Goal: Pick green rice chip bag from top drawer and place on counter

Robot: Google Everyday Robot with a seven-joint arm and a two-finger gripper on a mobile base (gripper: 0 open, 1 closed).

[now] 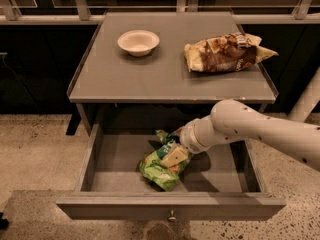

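The green rice chip bag (pixel 156 169) lies crumpled on the floor of the open top drawer (pixel 115 206), near its middle. My gripper (pixel 174 154) reaches down into the drawer from the right on a white arm and sits right on the upper part of the bag, touching it. The bag rests on the drawer floor and part of it is hidden behind the gripper. The grey counter (pixel 165 76) is directly above the drawer.
A white bowl (pixel 138 42) stands at the counter's back left. A brown and cream chip bag (pixel 225 51) lies at its back right. The drawer's knob (pixel 172 215) is at the front centre. Speckled floor surrounds the unit, and a railing runs behind it.
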